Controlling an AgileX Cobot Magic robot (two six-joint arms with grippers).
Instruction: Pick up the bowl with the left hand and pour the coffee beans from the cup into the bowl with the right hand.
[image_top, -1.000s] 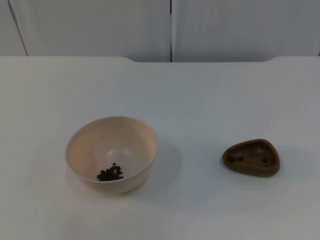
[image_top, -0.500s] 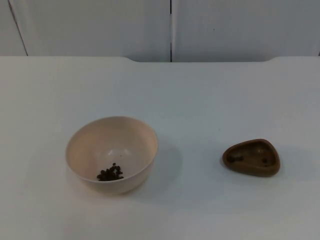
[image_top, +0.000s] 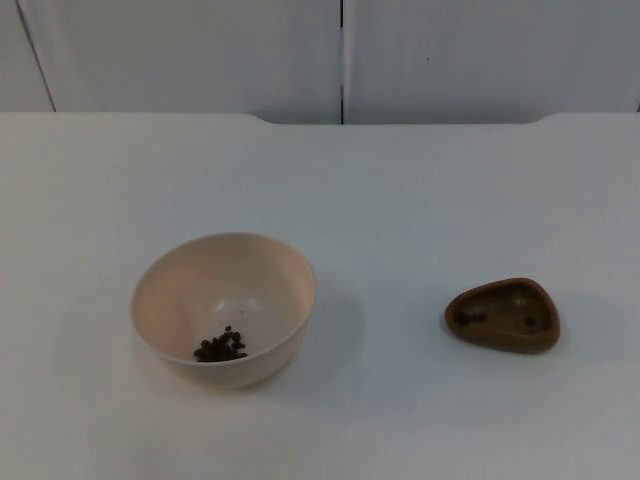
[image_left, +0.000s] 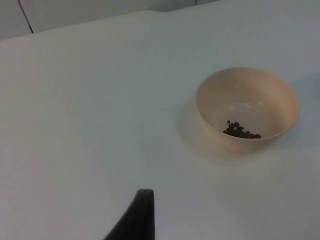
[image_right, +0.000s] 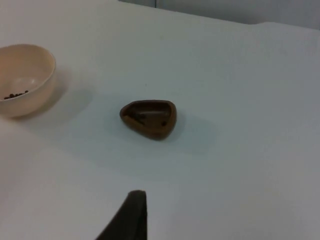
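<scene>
Bowl (image_top: 224, 308) sat upright on the white worktop (image_top: 400, 200), cream-coloured, with a small clump of coffee beans (image_top: 220, 347) lying at the bottom of it, against the wall nearer the camera in the top view. Cup (image_top: 502, 315), a brown, rounded-triangular one, sat on the worktop well apart from the bowl, on the right arm's side of it, roughly level with it and no nearer the grey partition wall (image_top: 340, 55). A few dark specks showed inside the cup; could not tell whether they were beans. Nothing touched the bowl or the cup. Left wrist view had the bowl (image_left: 247, 107) and its beans (image_left: 241, 131) ahead of the left tool's fingertip (image_left: 136, 216), with bare worktop between the fingertip and the bowl, so the left tool was well short of the bowl and held nothing that I could see; could not tell how its jaws stood, only one fingertip showed. Right wrist view had the cup (image_right: 149, 118) ahead of the right tool's fingertip (image_right: 131, 215), also well apart, and the bowl (image_right: 22, 79) off to the left of the cup; same story, the right tool's jaw state could not be told. Both arms were held back from the bowl, waiting.
</scene>
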